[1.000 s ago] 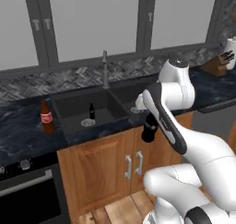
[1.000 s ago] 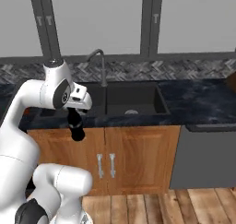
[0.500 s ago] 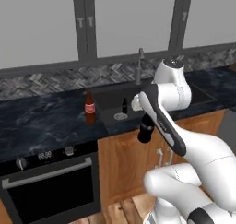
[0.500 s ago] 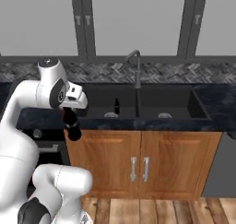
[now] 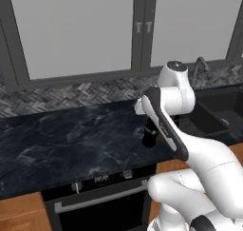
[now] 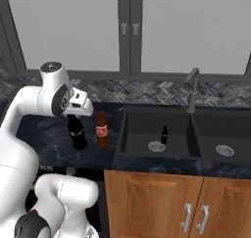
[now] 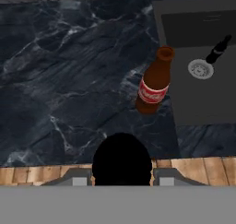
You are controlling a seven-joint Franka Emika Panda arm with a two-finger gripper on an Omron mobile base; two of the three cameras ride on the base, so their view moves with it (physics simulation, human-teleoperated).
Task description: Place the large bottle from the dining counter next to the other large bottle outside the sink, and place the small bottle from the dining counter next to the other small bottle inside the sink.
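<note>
My gripper (image 6: 74, 120) is shut on the neck of a large dark bottle (image 6: 77, 135), held upright just above the black marble counter (image 6: 39, 134). Right beside it, toward the sink, stands the other large bottle (image 6: 101, 130), brown with a red label. The hand view looks down over the held bottle's dark cap (image 7: 121, 159) at the brown bottle (image 7: 154, 82). A small dark bottle (image 6: 164, 133) stands inside the sink's left basin (image 6: 142, 127), next to the drain (image 7: 200, 68). The held bottle (image 5: 150, 136) also shows under the arm in the left base view.
A faucet (image 6: 192, 87) rises behind the double sink. An oven front with knobs (image 5: 97, 180) sits below the counter's left stretch. Wooden cabinet doors (image 6: 162, 207) lie under the sink. Windows and a herringbone backsplash (image 5: 71, 94) run along the back.
The base has driven left, so the whole scene has slid right in both views. The held dark bottle now hangs over the counter beside the brown bottle, not in front of the cabinets.
</note>
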